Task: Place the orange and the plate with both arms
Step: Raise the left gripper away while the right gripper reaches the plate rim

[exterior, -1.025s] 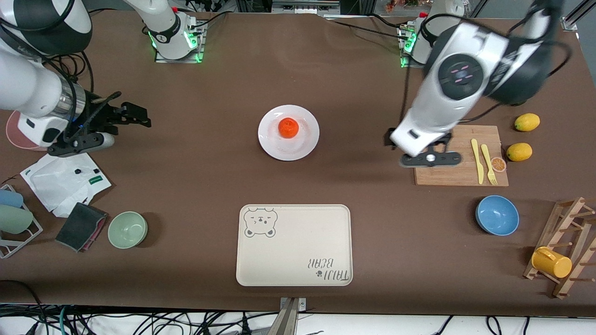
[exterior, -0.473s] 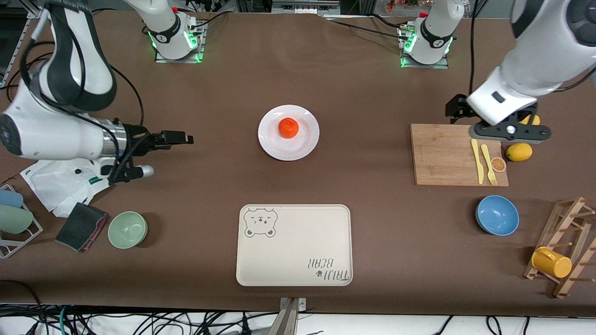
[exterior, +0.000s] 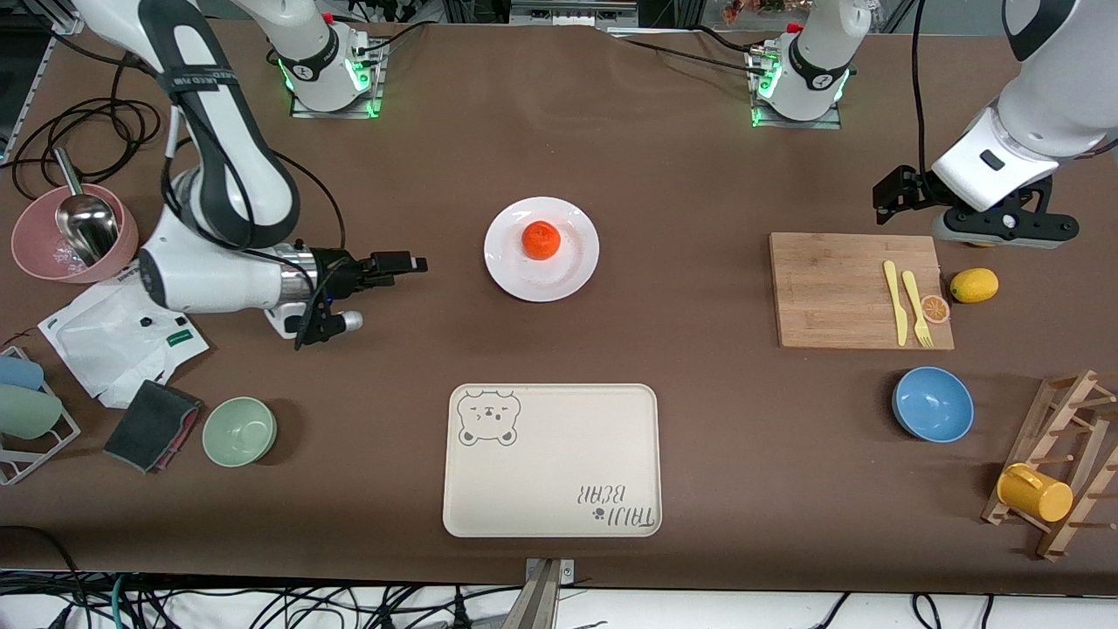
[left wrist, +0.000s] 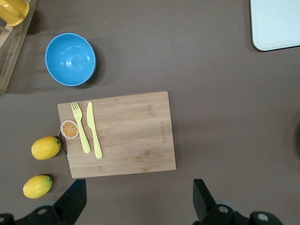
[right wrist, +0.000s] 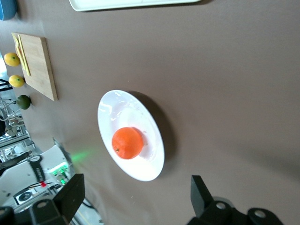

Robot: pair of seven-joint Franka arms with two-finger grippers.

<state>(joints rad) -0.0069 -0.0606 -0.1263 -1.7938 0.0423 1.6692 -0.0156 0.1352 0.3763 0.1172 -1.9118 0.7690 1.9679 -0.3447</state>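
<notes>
The orange [exterior: 541,239] sits on the white plate [exterior: 524,284] in the middle of the table. My right gripper [exterior: 406,262] is open and empty, high over the table beside the plate toward the right arm's end, its fingers pointing at the plate. The right wrist view shows the orange [right wrist: 127,143] on the plate [right wrist: 146,169] ahead of the open right gripper [right wrist: 136,197]. My left gripper [exterior: 1004,229] is open and empty, over the table by the wooden cutting board's corner, well away from the plate. It also shows in the left wrist view [left wrist: 136,201].
A cream bear-print tray [exterior: 550,459] lies nearer the camera than the plate. The cutting board [exterior: 830,293] holds a yellow fork and knife, with a lemon [exterior: 974,285] beside it. A blue bowl [exterior: 933,404], a green bowl [exterior: 239,431] and a pink bowl [exterior: 26,255] stand around.
The right gripper has moved toward the plate. The left gripper has moved off the cutting board toward the left arm's end. The orange and plate have not moved.
</notes>
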